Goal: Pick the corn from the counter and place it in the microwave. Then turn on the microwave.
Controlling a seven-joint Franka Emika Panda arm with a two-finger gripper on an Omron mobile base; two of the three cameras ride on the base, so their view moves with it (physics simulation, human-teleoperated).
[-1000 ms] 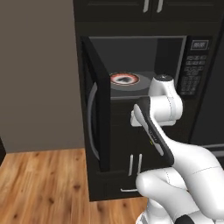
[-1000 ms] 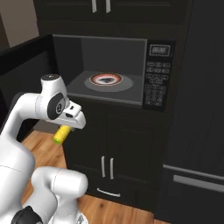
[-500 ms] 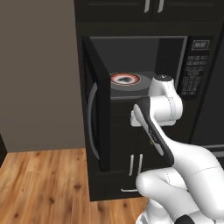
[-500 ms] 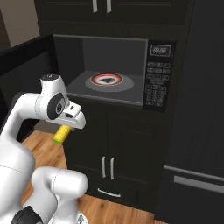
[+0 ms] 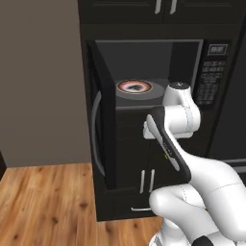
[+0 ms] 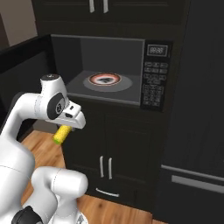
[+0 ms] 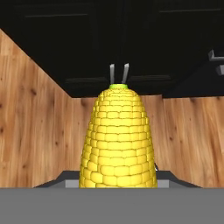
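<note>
The robot's fingers pinch the yellow corn, held low before the open microwave; carrying is underway, and next it likely must lift the cob onto the turntable plate.

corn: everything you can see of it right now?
The corn is a small yellow cob with neat rows of kernels and a bit of green at the far tip. It is held in the shut claw, hanging below the hand and pointing down toward the wood floor, in front of the dark lower cabinets. It sits lower than the open microwave, not inside it. Nothing else touches it.
</note>
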